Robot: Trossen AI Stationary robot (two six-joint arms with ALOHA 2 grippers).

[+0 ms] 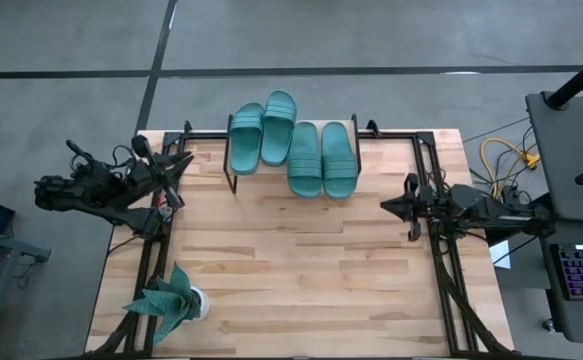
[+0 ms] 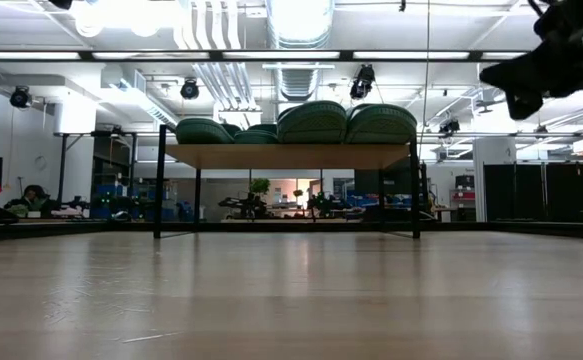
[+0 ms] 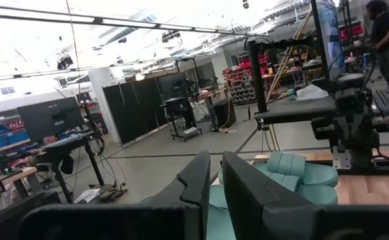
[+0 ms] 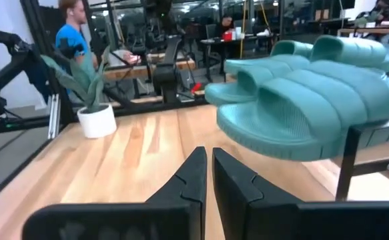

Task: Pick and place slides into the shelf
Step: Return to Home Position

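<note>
Right gripper (image 4: 207,155), nearly shut and empty, sits slightly nearer than the equally closed left gripper (image 3: 215,157); all four slides (image 1: 293,146) lie ahead on the shelf (image 2: 291,156), long axes crosswise to its fingers

Four slides (image 1: 304,158) on the shelf (image 2: 286,155) at the table's (image 1: 301,270) back edge.
They lie side by side, the right two jutting forward over the table; a potted plant (image 1: 176,300) stands at the front left corner.
</note>
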